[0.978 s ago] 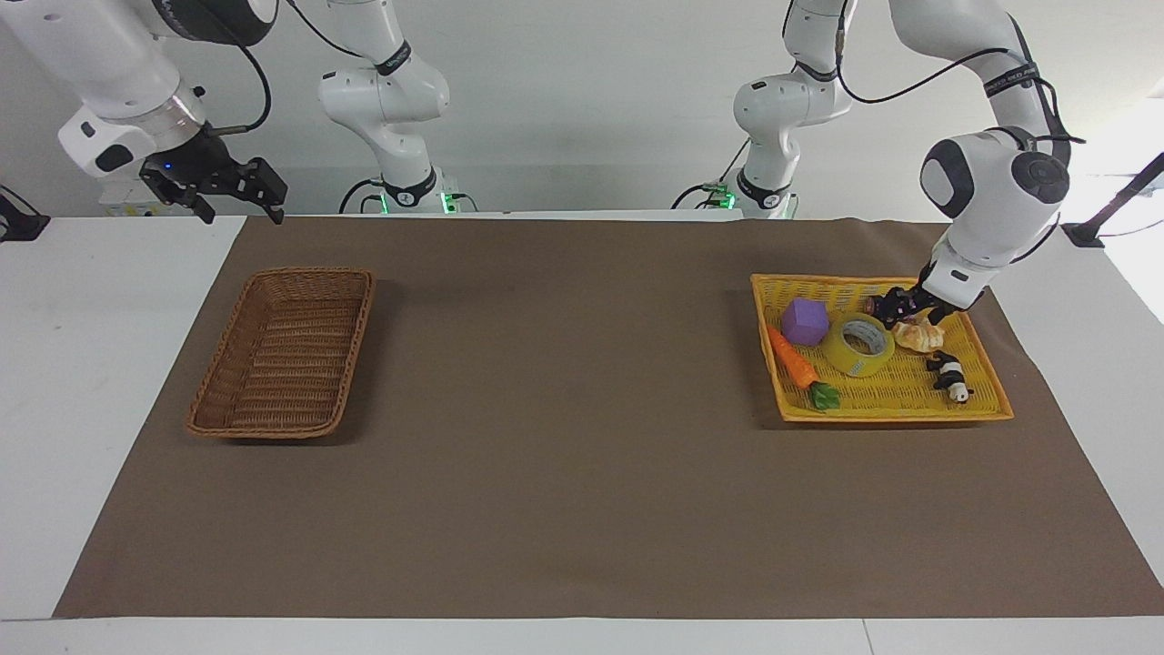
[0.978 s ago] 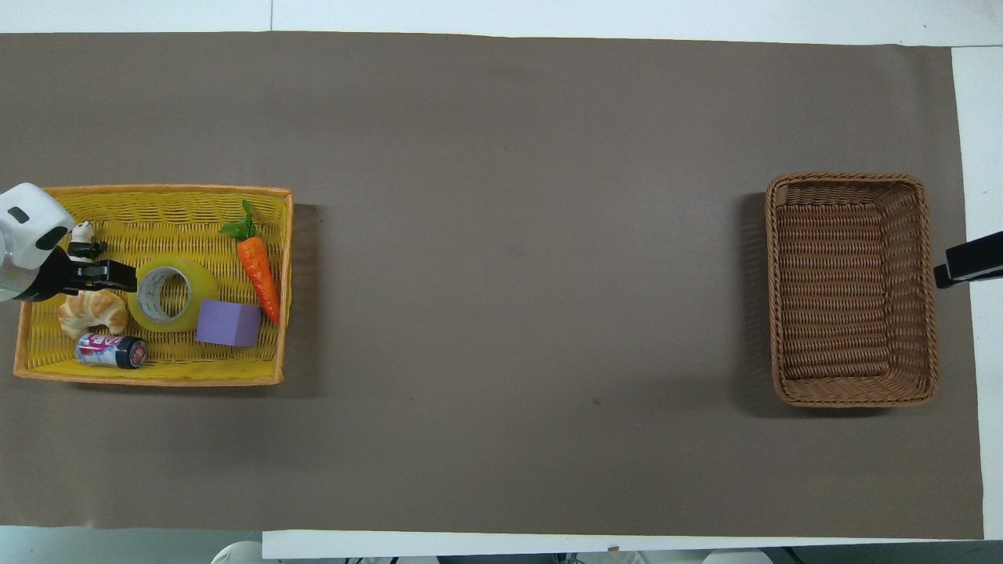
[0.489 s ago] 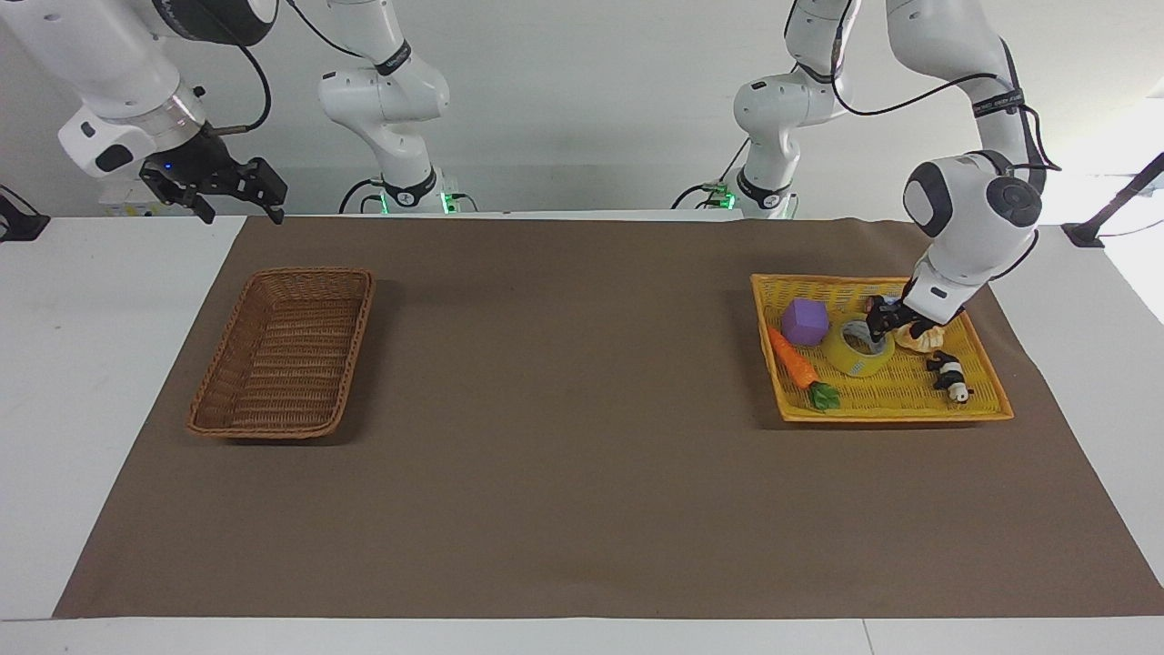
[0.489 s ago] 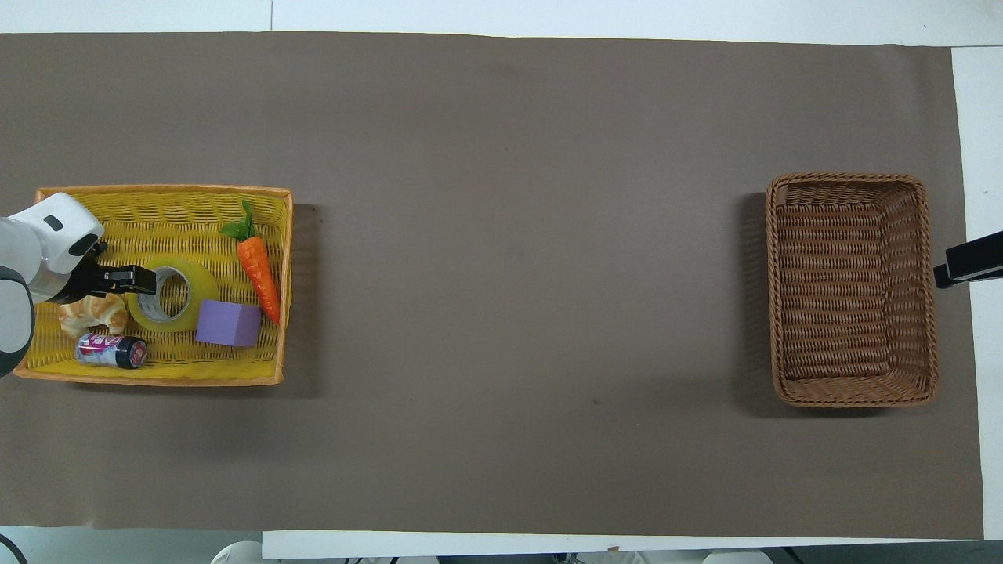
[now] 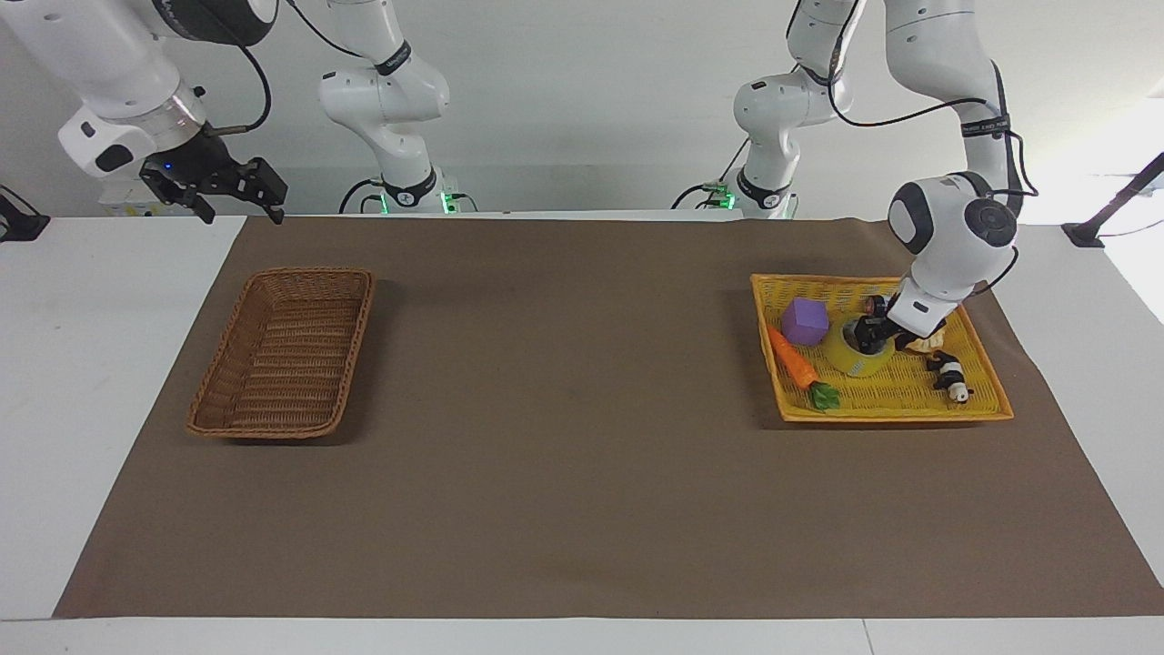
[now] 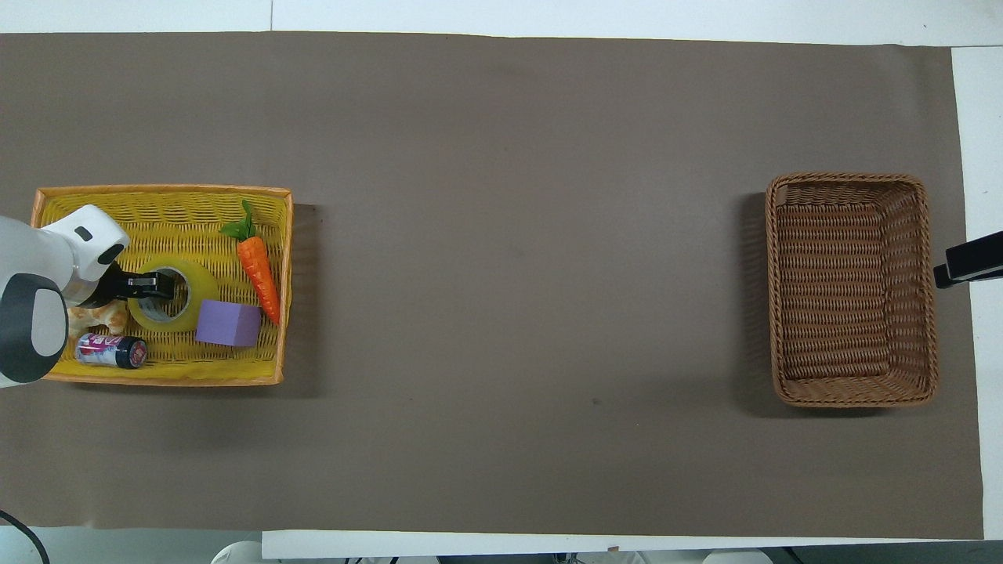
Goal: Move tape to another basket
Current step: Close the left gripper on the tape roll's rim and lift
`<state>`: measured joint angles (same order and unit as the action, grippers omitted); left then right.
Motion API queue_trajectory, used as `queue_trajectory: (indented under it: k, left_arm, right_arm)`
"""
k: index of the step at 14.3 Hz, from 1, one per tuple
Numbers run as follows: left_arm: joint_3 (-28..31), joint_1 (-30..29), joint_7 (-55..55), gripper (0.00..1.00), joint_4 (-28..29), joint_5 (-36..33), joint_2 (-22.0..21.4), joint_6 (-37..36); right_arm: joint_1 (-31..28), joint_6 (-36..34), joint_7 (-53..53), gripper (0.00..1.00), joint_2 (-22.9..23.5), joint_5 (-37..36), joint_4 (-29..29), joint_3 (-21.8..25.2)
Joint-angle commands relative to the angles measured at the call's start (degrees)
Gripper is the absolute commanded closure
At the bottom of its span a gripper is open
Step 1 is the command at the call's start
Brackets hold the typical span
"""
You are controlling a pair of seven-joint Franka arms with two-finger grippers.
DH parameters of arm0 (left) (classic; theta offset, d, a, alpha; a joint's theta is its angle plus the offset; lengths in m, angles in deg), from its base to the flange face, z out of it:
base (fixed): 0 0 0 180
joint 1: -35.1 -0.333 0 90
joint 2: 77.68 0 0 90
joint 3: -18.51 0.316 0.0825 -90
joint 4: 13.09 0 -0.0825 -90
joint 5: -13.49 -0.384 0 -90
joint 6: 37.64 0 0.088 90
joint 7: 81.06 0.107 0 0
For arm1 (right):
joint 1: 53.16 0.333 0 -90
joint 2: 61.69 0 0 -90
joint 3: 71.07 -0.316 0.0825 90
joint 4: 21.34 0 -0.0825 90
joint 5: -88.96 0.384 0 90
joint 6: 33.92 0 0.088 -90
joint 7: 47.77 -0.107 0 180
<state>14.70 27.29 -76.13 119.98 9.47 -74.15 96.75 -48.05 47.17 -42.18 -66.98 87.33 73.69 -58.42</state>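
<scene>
The tape [image 5: 857, 365], a yellow roll with a grey-white core, lies in the flat yellow tray [image 5: 891, 414] at the left arm's end of the table. My left gripper [image 5: 865, 335] is down at the roll's top, over its core and the rim toward the croissant. In the overhead view the left gripper [image 6: 159, 286] covers part of the tape [image 6: 201, 291]. The dark brown wicker basket [image 5: 282, 350] stands empty at the right arm's end, also in the overhead view [image 6: 850, 290]. My right gripper [image 5: 233, 188] waits open, raised beside the basket.
In the tray [image 6: 157, 190] with the tape lie a purple cube [image 6: 228, 324], a toy carrot [image 6: 258, 266], a croissant [image 6: 98, 317], a small can [image 6: 111, 350] and a panda figure [image 5: 950, 375]. Brown cloth [image 6: 509, 274] covers the table between tray and basket.
My left gripper has come down almost straight onto the tape at its core. The tape and the right arm have not moved.
</scene>
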Motion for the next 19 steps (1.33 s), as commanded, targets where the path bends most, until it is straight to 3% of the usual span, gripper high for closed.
queue_trajectory:
  k: [1, 5, 6, 7, 8, 12, 14, 16, 19]
  left_arm:
    - [0.2, 0.9, 0.9, 0.32, 2.0, 0.5, 0.1, 3.0]
    - [0.2, 0.9, 0.9, 0.44, 2.9, 0.5, 1.1, 4.7]
    - [0.2, 0.9, 0.8, 0.59, 2.9, 0.5, 1.1, 4.5]
    - [0.2, 0.4, 0.9, 0.83, 2.9, 0.5, 1.1, 4.3]
    - [0.1, 0.1, 1.8, 1.00, 2.6, 0.5, 1.1, 4.0]
    - [0.1, 0.4, 3.5, 1.00, -3.4, 0.7, 1.0, -4.1]
    - [-0.3, 1.4, 2.9, 1.00, -13.4, 1.7, 1.0, -16.2]
    - [0.1, 5.4, -0.2, 1.00, -24.5, 7.1, 1.3, -27.4]
    - [-0.2, 14.2, -16.2, 1.00, -31.7, 9.2, 1.0, -34.2]
  right_arm:
    - [0.2, 0.0, 1.1, 0.00, -1.4, -0.7, 1.5, 0.0]
    - [0.2, 0.0, 1.1, 0.00, -1.4, -0.7, 1.5, 0.0]
    - [0.2, 0.0, 1.1, 0.00, -1.4, -0.7, 1.5, 0.0]
    - [0.2, 0.0, 1.1, 0.00, -1.4, -0.7, 1.5, 0.0]
    - [0.2, 0.0, 1.1, 0.00, -1.4, -0.7, 1.5, 0.0]
    - [0.2, 0.0, 1.1, 0.00, -1.4, -0.7, 1.5, 0.0]
    - [0.2, 0.0, 1.1, 0.00, -1.4, -0.7, 1.5, 0.0]
    - [0.2, 0.0, 1.1, 0.00, -1.4, -0.7, 1.5, 0.0]
    - [0.2, 0.0, 1.1, 0.00, -1.4, -0.7, 1.5, 0.0]
